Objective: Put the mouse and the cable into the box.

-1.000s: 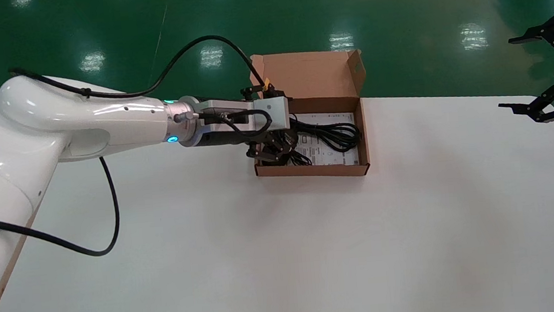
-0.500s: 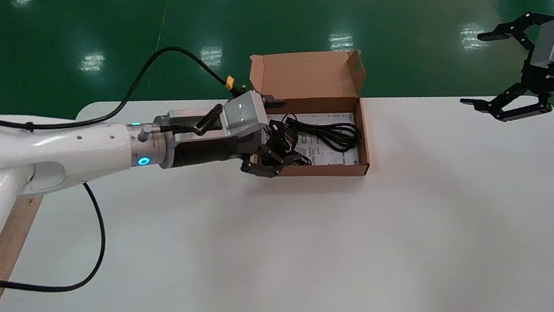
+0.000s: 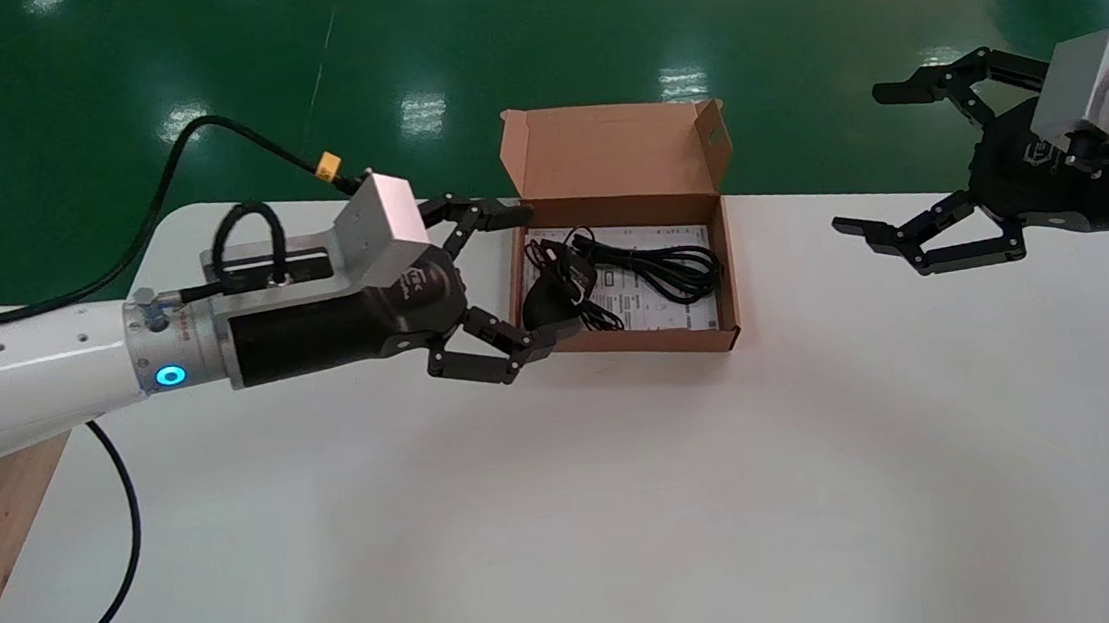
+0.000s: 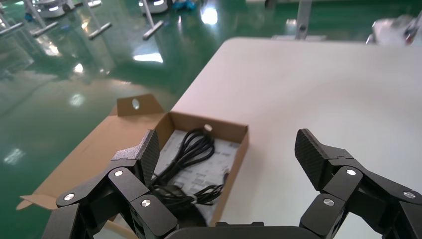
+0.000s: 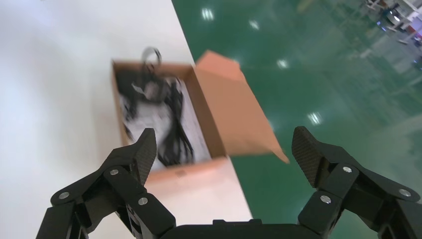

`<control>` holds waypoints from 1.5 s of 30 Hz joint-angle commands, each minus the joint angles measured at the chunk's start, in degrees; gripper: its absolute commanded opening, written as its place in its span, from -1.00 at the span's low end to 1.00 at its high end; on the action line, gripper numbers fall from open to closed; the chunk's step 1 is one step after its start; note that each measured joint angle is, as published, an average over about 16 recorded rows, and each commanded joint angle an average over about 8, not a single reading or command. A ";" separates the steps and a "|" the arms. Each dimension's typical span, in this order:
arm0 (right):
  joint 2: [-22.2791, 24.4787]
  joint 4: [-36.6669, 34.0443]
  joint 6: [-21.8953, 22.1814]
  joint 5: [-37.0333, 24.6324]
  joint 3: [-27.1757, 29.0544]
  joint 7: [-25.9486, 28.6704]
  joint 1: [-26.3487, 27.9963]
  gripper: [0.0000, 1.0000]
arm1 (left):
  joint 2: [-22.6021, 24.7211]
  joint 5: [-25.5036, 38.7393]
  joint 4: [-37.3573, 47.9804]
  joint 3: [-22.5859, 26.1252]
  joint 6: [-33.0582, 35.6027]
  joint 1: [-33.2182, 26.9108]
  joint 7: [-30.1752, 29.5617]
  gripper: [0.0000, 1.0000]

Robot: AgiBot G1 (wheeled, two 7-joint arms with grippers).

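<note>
An open cardboard box [image 3: 637, 341] stands at the table's far middle, with its lid [image 3: 616, 151] raised at the back. Inside, on a printed sheet, lie a black mouse [image 3: 546, 304] at the left end and a coiled black cable [image 3: 676, 269]. My left gripper [image 3: 531, 273] hovers open and empty just outside the box's left wall. In the left wrist view the cable [image 4: 191, 149] and box [image 4: 238, 133] show between the spread fingers of the left gripper [image 4: 228, 137]. My right gripper [image 3: 864, 159] hangs open and empty to the right of the box. It faces the box [image 5: 169, 172].
The white table [image 3: 631, 496] spreads wide in front of the box. Green floor [image 3: 790, 20] lies beyond the far edge, close behind the lid. A black hose [image 3: 124, 550] from the left arm droops over the table's left side.
My left gripper has drawn back leftward out of the box, and the mouse now lies inside. The right arm has swung in from the far right toward the box.
</note>
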 commanded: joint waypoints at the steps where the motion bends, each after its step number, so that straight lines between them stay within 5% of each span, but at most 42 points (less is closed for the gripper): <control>1: 0.37 2.48 -0.33 1.67 0.62 2.16 -1.81 1.00 | -1.45 -1.16 -1.83 -1.18 1.08 1.22 -1.40 1.00; 31: 5.79 38.39 -5.18 25.88 9.57 33.41 -27.97 1.00 | -22.18 -17.78 -28.10 -18.12 16.51 18.71 -21.37 1.00; 45: 6.11 40.17 -5.41 27.24 10.12 34.62 -29.32 1.00 | -22.92 -18.46 -29.06 -18.72 17.05 19.34 -21.92 1.00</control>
